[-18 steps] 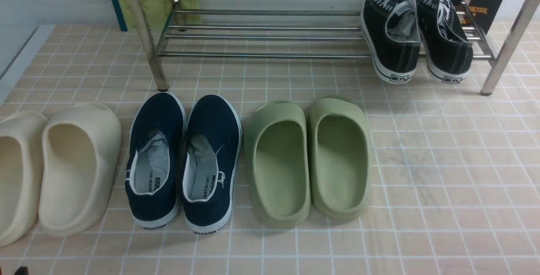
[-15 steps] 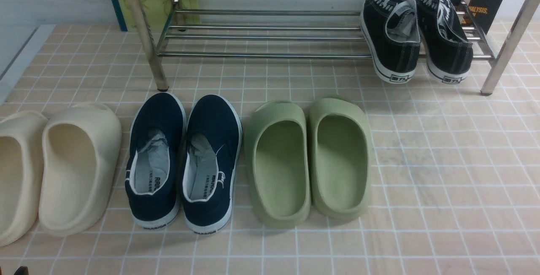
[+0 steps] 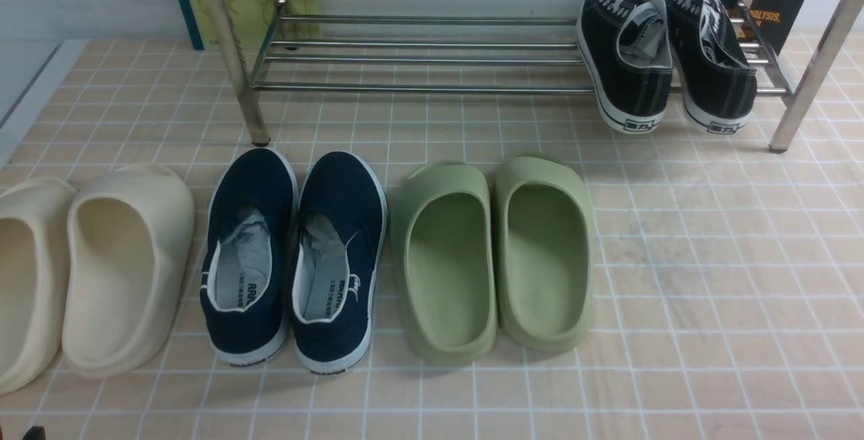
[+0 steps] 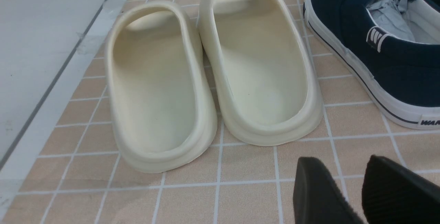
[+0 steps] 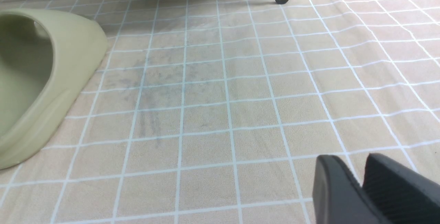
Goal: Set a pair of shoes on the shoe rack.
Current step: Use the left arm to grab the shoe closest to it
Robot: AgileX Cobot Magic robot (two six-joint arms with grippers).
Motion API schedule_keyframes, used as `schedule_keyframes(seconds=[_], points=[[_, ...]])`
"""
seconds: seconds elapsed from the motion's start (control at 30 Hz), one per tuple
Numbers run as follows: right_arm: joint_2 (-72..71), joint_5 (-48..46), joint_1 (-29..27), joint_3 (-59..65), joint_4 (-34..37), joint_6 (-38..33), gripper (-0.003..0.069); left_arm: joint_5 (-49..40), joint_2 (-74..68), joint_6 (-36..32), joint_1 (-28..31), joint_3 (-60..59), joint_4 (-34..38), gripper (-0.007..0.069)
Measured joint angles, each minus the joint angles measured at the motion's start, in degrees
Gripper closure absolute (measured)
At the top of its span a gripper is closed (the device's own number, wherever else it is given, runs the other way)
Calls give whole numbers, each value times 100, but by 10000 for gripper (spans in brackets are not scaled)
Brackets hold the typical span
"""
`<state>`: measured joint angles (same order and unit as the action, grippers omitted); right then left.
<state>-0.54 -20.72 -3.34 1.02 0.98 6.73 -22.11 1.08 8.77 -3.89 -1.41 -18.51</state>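
Two navy slip-ons, the pair of shoes (image 3: 291, 224), sit side by side on tiled floor (image 3: 709, 258), between cream slides (image 3: 128, 258) and green slides (image 3: 496, 224), short of shoe rack (image 3: 432, 88). Long axis points at rack: heels toward robot, toes toward rods. Left gripper (image 4: 345, 172) is near heel end of pair, fingers partly apart, nothing held — left arm judged nearer. Right gripper (image 5: 354, 169) is partly open and empty over bare tile past green slides, well apart from pair.
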Motion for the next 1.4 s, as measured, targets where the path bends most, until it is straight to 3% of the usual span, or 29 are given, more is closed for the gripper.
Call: schedule_keyframes(seconds=[1.17,1.4], points=[[0,0,0,0,0,0,462,86,0,0,0,-12,-324,385],[0,0,0,0,0,0,456,1969,0,0,0,-26,-608,385]])
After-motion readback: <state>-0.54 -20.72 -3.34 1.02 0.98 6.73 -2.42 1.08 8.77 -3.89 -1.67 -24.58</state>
